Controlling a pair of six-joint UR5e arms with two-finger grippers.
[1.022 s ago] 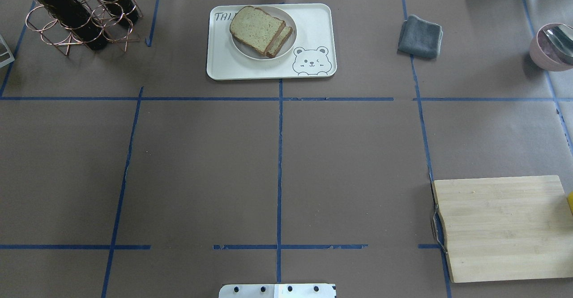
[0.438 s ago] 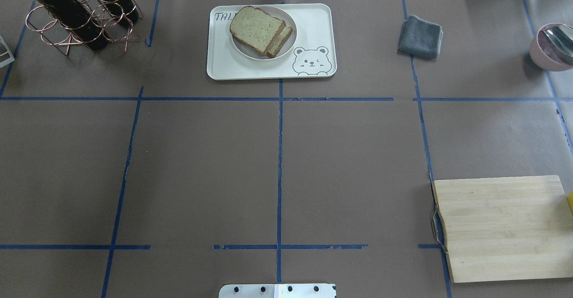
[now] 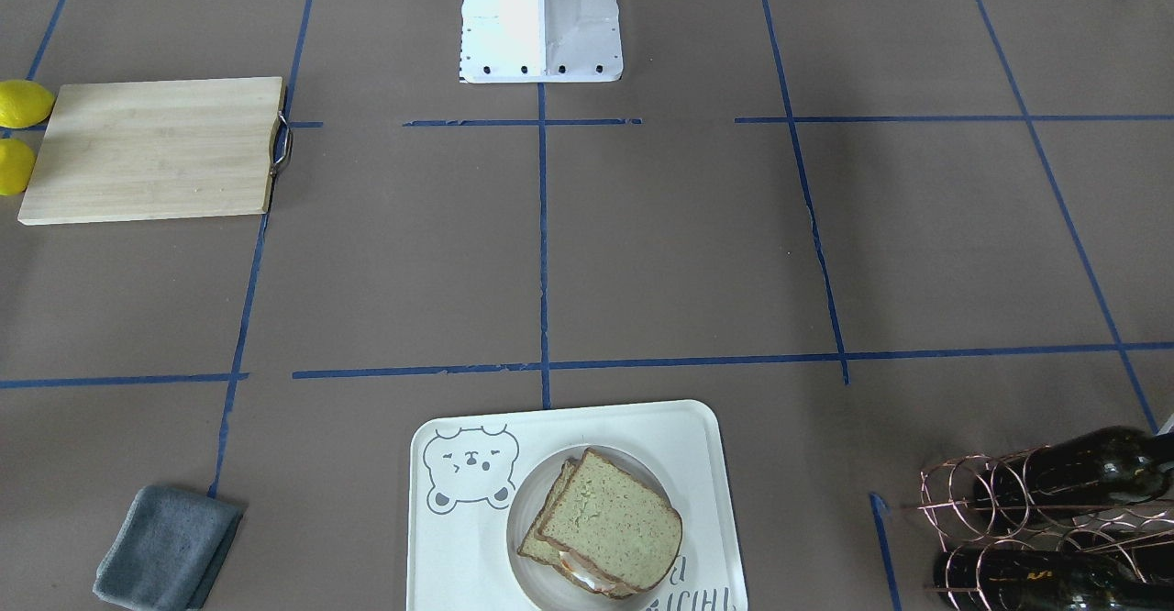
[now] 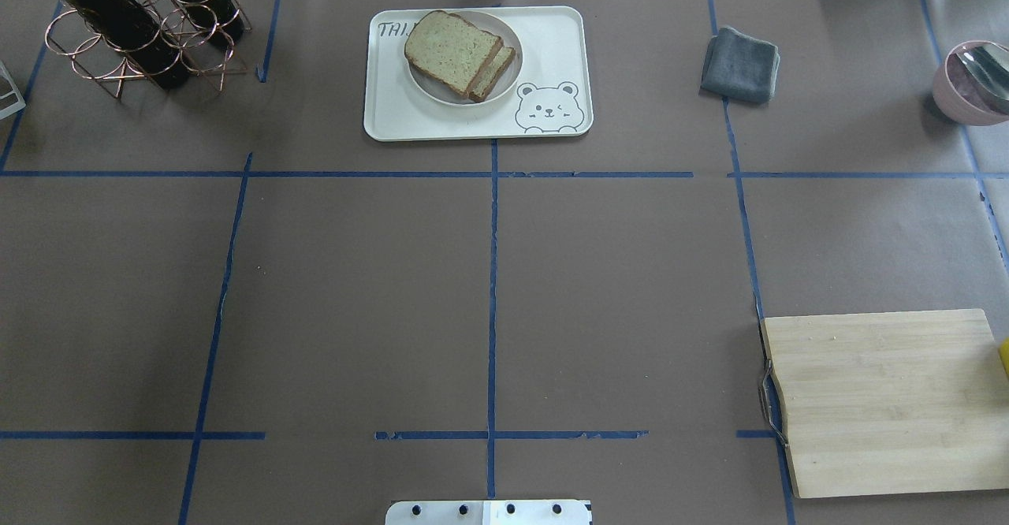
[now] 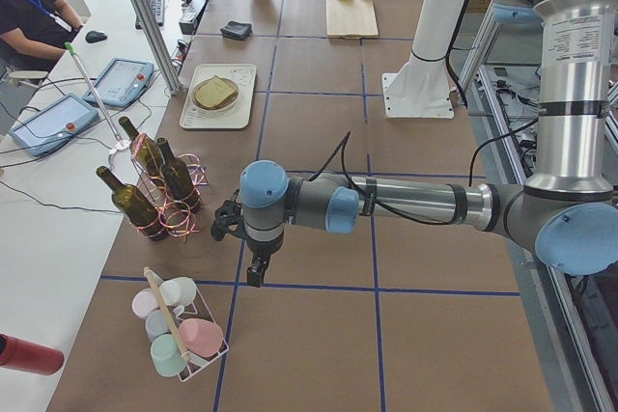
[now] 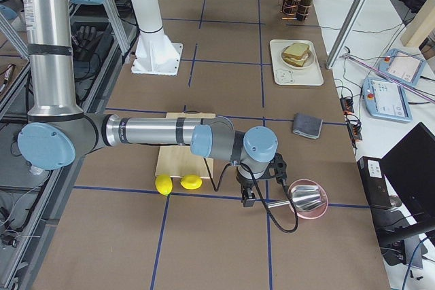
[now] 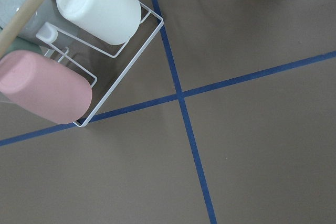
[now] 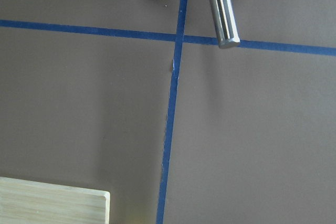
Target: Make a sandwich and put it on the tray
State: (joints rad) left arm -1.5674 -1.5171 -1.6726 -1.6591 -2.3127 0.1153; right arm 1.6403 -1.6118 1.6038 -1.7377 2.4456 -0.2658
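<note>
The sandwich lies on a round white plate on the white bear-face tray at the far middle of the table. It is two speckled slices, with egg white showing at its edge in the front-facing view. The left gripper hangs over the table's left end near the cup rack, far from the tray. The right gripper hangs over the right end by the pink bowl. Both show only in the side views, so I cannot tell whether they are open or shut.
A wooden cutting board lies near right, with two lemons beside it. A grey cloth and a pink bowl with a ladle sit far right. A wine bottle rack stands far left. A cup rack sits below the left wrist.
</note>
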